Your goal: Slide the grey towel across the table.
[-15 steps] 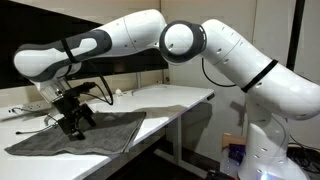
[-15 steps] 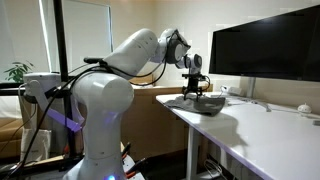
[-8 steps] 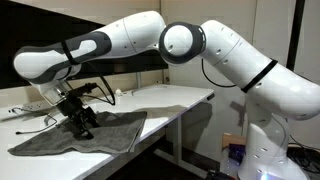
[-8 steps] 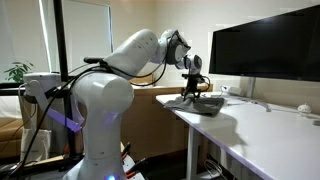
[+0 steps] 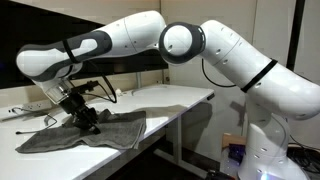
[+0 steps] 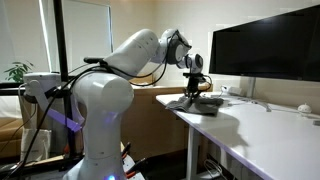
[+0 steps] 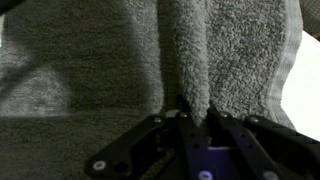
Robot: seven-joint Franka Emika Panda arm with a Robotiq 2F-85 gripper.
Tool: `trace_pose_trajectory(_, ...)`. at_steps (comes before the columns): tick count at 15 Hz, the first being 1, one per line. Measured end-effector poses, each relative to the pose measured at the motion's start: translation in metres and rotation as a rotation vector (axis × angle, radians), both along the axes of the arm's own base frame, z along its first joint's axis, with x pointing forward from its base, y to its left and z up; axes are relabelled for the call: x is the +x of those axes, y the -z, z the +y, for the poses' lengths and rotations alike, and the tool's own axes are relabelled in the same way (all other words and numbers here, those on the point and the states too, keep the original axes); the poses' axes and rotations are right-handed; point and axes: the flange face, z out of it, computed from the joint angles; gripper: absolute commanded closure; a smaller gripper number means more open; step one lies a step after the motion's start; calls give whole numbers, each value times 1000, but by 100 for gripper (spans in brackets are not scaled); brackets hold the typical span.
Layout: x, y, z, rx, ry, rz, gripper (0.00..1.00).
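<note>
The grey towel [image 5: 110,133] lies spread on the white table [image 5: 185,97], near its front edge. My gripper [image 5: 88,122] is down on the towel, just right of its middle, and the cloth bunches around it. In the wrist view the gripper [image 7: 196,108] is shut on a raised ridge of towel [image 7: 185,55] that stands up between the two fingertips. From the side, in an exterior view, the gripper [image 6: 192,95] presses on the towel [image 6: 208,104] at the table's [image 6: 260,135] near end.
A large dark monitor [image 6: 265,50] stands along the back of the table. Cables [image 5: 25,110] lie left of the towel and a small white object [image 5: 122,92] sits behind it. Another white item [image 6: 305,109] rests farther along the tabletop.
The jaws have closed, pinching a fold of towel. The gripper has shifted slightly right and the towel's left edge has been drawn in and bunched.
</note>
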Motion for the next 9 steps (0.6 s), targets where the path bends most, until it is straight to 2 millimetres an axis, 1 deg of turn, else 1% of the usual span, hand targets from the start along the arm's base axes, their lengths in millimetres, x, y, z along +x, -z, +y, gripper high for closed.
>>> trace_pose_trajectory(2, 6, -7, -11, -2, 10, -16, 95)
trace_pose_trajectory(7, 23, -33, -51, 0, 45, -67, 95)
trace_pose_trajectory(9, 28, -36, -69, -5, 56, -67, 95)
